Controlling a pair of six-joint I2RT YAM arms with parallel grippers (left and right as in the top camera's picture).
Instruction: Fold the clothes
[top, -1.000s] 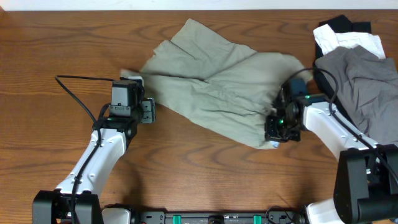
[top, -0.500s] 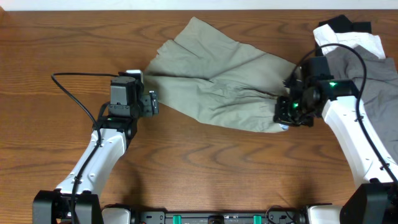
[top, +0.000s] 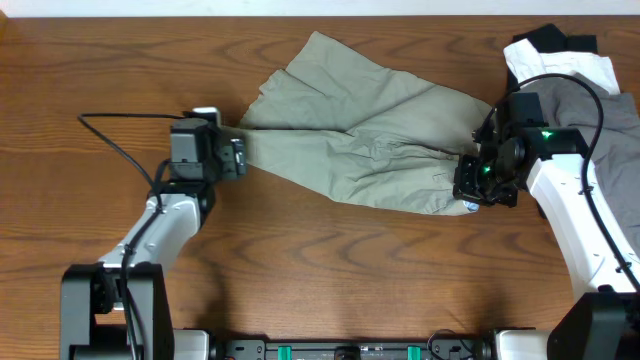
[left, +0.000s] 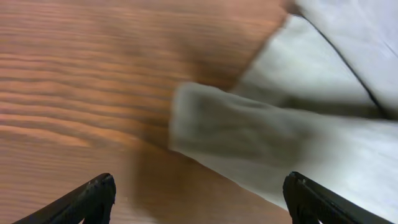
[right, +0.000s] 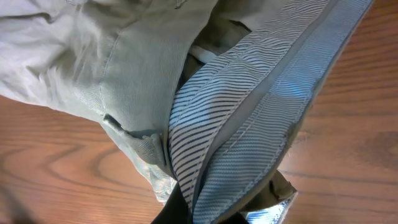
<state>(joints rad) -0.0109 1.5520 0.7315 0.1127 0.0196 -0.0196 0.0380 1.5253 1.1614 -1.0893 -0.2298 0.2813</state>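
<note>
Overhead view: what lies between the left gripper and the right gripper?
Only the khaki shorts lie there, stretching from beside the left gripper to the right gripper, as the overhead view shows.

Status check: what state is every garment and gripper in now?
khaki shorts: unfolded, rumpled, striped waistband lining exposed.
left gripper: open, at a leg hem, gripping nothing.
right gripper: shut on the khaki shorts' waistband.
grey garment: crumpled heap.
white garment: bunched.
black garment: bunched, mostly hidden.

We see a wood-grain counter (top: 330, 270) filling the frame, khaki-green shorts (top: 350, 140) spread across its upper middle, a slate-grey garment (top: 590, 120) heaped at the right edge, a white garment (top: 560, 68) and a black garment (top: 560, 38) bunched in the upper right corner
</note>
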